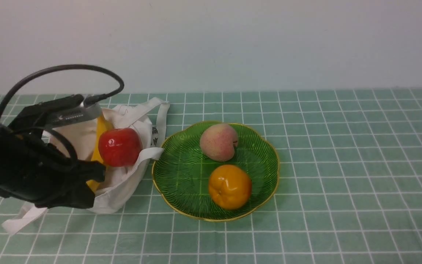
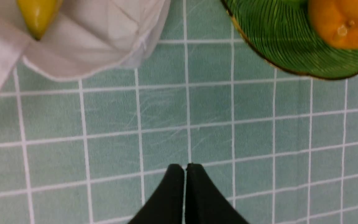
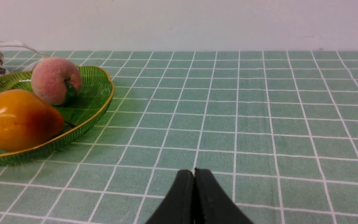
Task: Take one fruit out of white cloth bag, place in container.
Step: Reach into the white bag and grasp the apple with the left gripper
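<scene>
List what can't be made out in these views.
- Front view: the left arm hides the near-left side of the white cloth bag and any further contents.
- Front view: the banana is mostly behind the apple and the arm.
- Bag print: too small to read.
- Right hand: outside the front view, position unclear.
- Left wrist view: the green plate is cut off by the frame edge.

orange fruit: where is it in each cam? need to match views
Front: orange fruit on the plate, nearer the camera than the peach.
Left wrist: orange fruit on the plate, cut off at the frame edge; no peach.
Right wrist: orange fruit on the plate, in front of the peach.
Shared landmark: the plate's gold rim.
</scene>
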Controlling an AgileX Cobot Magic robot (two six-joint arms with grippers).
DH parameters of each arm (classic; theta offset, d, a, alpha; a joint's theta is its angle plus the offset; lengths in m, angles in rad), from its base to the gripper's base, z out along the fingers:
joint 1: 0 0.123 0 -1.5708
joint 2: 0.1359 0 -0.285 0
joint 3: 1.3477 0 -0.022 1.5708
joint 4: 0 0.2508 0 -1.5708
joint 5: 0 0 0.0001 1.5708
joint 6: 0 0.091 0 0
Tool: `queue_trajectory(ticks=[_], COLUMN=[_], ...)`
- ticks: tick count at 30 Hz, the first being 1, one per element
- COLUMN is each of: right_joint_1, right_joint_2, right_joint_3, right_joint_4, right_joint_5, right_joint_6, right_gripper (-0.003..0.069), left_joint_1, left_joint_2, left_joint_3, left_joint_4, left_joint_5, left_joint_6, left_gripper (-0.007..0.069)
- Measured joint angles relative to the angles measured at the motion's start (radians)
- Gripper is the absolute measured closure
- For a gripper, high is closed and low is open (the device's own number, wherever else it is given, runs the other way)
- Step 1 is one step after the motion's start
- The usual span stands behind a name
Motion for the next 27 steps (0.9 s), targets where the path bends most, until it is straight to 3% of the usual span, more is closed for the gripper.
queue_trajectory(ticks=[8, 13, 22, 27], right_joint_1=[0.000, 0.000, 0.000, 0.000], right_joint_2=[0.000, 0.000, 0.000, 0.000], right_joint_3=[0.000, 0.000, 0.000, 0.000], right_joint_4=[0.000, 0.000, 0.000, 0.000], right_joint_5=[0.000, 0.000, 0.000, 0.000], right_joint_6=[0.000, 0.000, 0.000, 0.000], right_gripper=[0.0674, 0.0674, 0.0674, 0.0674], left_joint_1=[-0.059, -0.067, -0.067, -0.067], left_joint_2=[0.019, 0.050, 0.195, 0.282], left_joint_3=[-0.022, -0.022, -0.022, -0.022], left_joint_4=[-0.004, 0.007, 0.125, 0.126], left_joint_5=[-0.105, -0.290, -0.543, -0.622], left_joint_6=[-0.022, -0.032, -0.038, -0.042], left_gripper=[0.0590, 0.0443, 0.0024, -0.0041])
